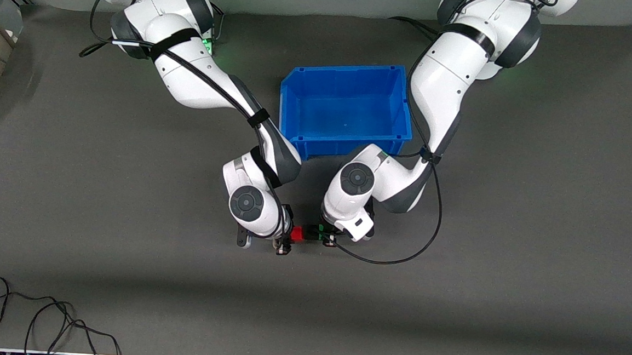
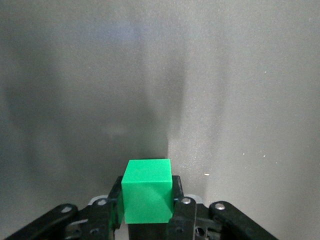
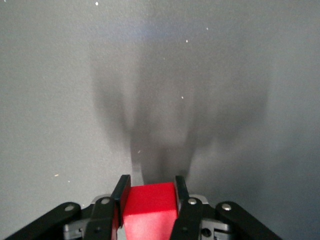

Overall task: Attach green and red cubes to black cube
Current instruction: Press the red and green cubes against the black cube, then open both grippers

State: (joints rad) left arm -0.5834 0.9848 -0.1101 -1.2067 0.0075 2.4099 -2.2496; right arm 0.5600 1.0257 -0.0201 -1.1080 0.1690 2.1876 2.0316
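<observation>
1. Front view, lower middle of the frame: right gripper (image 1: 284, 240) clamped on the red cube (image 1: 297, 234); left gripper (image 1: 327, 237) clamped on the green cube (image 1: 320, 232). Between the two coloured cubes, a dark block, apparently the black cube (image 1: 309, 233), with red touching it on one side and green on the other, all three in one row running across the frame. Blue bin (image 1: 292, 110) higher in the frame, well apart from the row, nothing visible in it.

2. Left wrist view, bottom centre: green cube (image 2: 147, 190) gripped between both fingers (image 2: 178, 197), jaws narrow on its sides, top and front faces showing. Grey mat (image 2: 225, 75) filling the rest. Black cube partly visible here, just below the green one.

3. Right wrist view, bottom centre: red cube (image 3: 150, 205) pinched between both fingers (image 3: 120, 192), jaws narrow. Shadows on the mat above.

4. Judgement: row's long axis joining the two grippers; any remaining press inward along that line, each arm equally near the middle block.
</observation>
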